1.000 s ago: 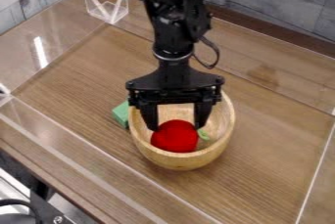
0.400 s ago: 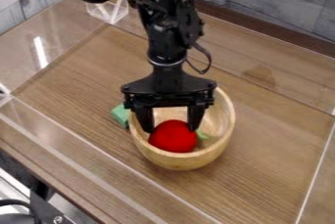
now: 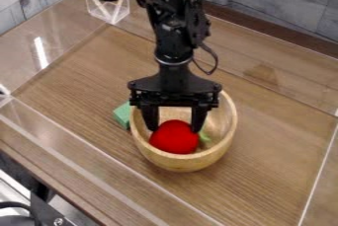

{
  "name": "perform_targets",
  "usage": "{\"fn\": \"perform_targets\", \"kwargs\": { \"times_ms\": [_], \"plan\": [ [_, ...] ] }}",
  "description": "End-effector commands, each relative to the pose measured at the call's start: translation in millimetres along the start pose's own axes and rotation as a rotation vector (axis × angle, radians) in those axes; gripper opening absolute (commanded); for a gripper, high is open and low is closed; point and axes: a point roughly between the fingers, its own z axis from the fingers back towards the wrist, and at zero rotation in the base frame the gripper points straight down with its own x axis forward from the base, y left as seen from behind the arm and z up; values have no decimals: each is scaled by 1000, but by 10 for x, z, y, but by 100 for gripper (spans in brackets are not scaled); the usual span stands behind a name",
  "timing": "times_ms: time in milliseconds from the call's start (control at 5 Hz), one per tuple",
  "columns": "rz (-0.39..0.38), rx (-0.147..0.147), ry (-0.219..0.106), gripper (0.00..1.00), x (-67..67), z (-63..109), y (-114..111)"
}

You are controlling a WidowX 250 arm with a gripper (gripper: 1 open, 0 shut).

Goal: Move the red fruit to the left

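The red fruit (image 3: 173,139) is a bright red rounded toy lying inside the light wooden bowl (image 3: 227,139) near the front of the table. My gripper (image 3: 172,121) hangs straight down over the bowl. Its two black fingers are spread wide, one on each side of the fruit's top, with gaps showing. The fruit rests in the bowl and is not gripped. A flat green block (image 3: 123,116) lies just left of the bowl, partly hidden behind the bowl's rim.
The wooden table (image 3: 79,82) is enclosed by clear plastic walls (image 3: 34,52) at the left and front. A black cable hangs on the arm at the back. Bare wood lies left of the bowl.
The arm leaned slightly left and back again over the bowl. The fingers remain open around the fruit, which has not moved.
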Motion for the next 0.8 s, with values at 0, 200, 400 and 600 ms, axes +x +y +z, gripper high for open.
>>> {"fn": "perform_targets", "kwargs": {
  "times_ms": [0, 200, 400, 600],
  "plan": [
    [-46, -7, -22, 0, 119, -27, 51],
    [28, -2, -24, 0, 94, -57, 77],
    [102, 4, -26, 0, 67, -97, 101],
    [117, 7, -26, 0, 73, -197, 113]
  ]
}}
